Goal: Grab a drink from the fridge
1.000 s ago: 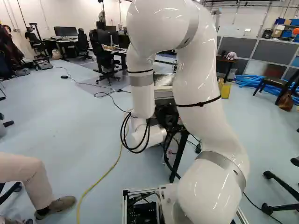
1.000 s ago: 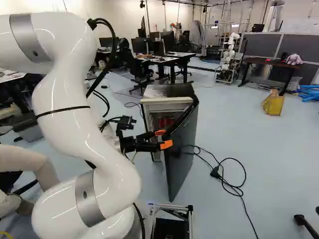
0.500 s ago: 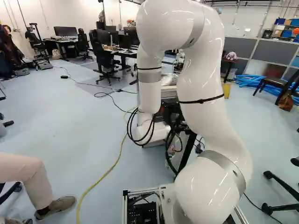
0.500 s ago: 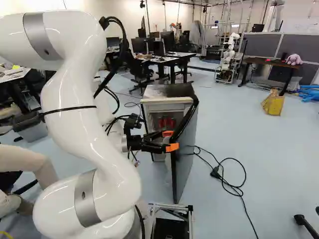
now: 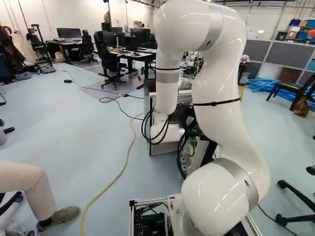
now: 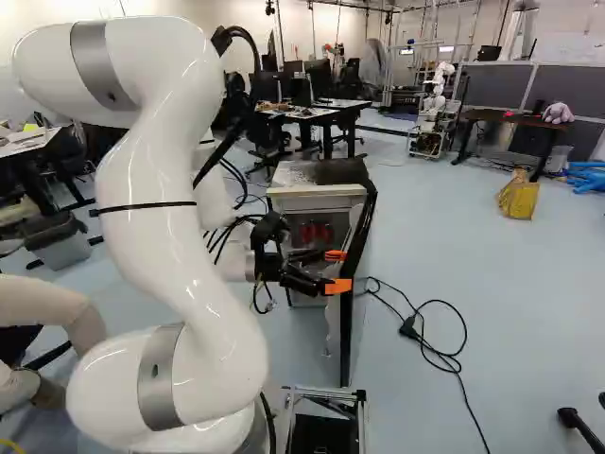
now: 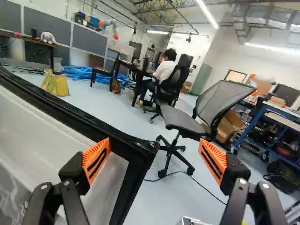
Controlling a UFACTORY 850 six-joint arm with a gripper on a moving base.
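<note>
1. Pale floor (image 6: 473, 274) carries the fridge (image 6: 317, 202); its door (image 7: 42, 126) stands open.
2. Red things (image 6: 307, 233) inside are probably the drinks.
3. My claw (image 7: 154, 157) is spread open, pointing past the door; I judge the drinks lie to its side.

The arm (image 5: 214, 83) hides part of the fridge (image 5: 165, 149) at the left base view's centre. In the right base view's middle, the red items (image 6: 317, 233) are too small to identify. The wrist view cuts off the fridge door (image 7: 51, 136).

Bright interior; ceiling strip lights (image 7: 206, 13), wrist view; small glossy highlights on white arm (image 6: 156, 246); distant detail soft.
</note>
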